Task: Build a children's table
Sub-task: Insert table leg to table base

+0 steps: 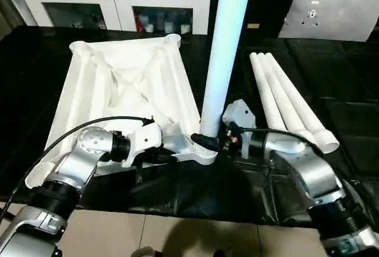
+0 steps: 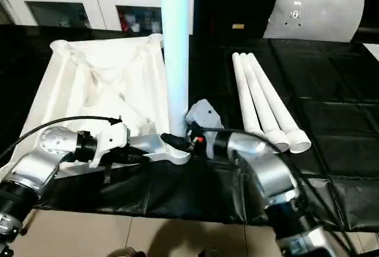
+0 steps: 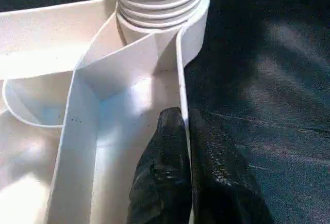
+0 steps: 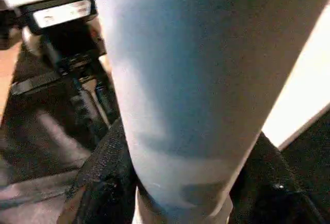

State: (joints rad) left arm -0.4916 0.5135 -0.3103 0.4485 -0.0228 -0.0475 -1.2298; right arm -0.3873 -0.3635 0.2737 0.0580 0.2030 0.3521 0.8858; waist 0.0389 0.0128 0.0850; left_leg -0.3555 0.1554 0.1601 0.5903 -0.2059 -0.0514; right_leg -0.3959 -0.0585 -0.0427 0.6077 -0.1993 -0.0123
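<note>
Tabletop lies underside up on black sheeting; right hand clamps an upright leg at its near corner socket, three legs beside. Left wrist view: left hand pinches the top's rim.

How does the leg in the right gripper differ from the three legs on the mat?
The held leg stands upright in the tabletop's near corner socket, clamped by the right gripper; the three spare legs lie flat, side by side, untouched. All are white tubes.
</note>
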